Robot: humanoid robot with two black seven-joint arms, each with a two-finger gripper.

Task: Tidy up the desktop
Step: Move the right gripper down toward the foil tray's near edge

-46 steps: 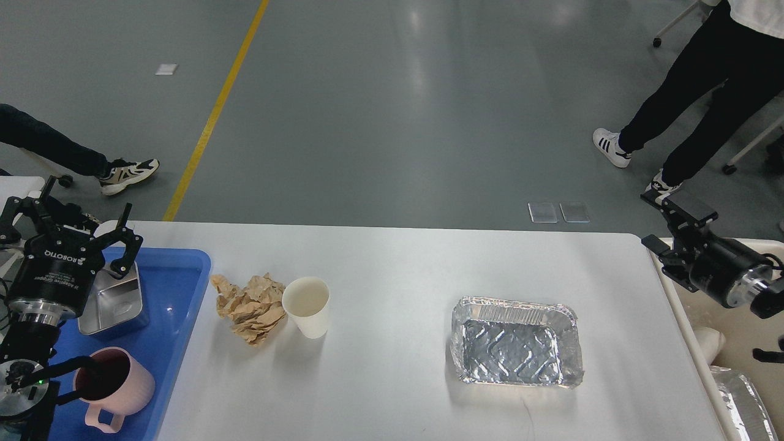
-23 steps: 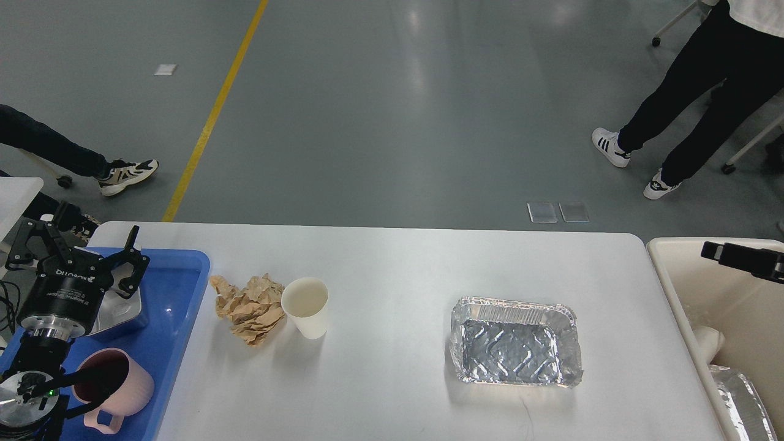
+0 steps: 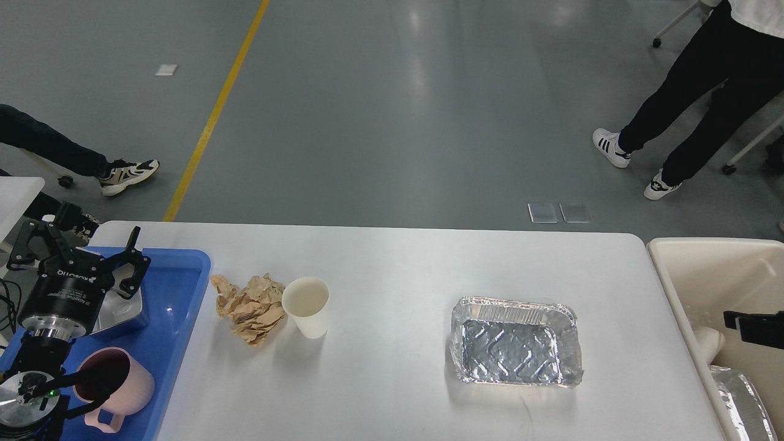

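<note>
The white desktop (image 3: pixel 392 269) carries a crumpled brown paper (image 3: pixel 248 306), a white paper cup (image 3: pixel 306 313) touching the paper's right side, and an empty foil tray (image 3: pixel 517 343) right of centre. My left gripper (image 3: pixel 79 248) is open and empty. It hovers over the far end of the blue tray (image 3: pixel 177 288), above a steel container (image 3: pixel 125 306). Only a small black piece of my right gripper (image 3: pixel 752 327) shows at the right edge over the beige bin (image 3: pixel 680 269). Its fingers cannot be told apart.
A pink mug (image 3: pixel 119 383) stands in the blue tray near me, with my left arm partly over it. The bin holds crushed foil (image 3: pixel 741 398) and a white cup (image 3: pixel 707 340). People's legs stand on the floor beyond the table at the left and right.
My right arm has moved from above the bin's far corner toward me and almost left the view. My left gripper drew slightly right and lower a second ago, then held still.
</note>
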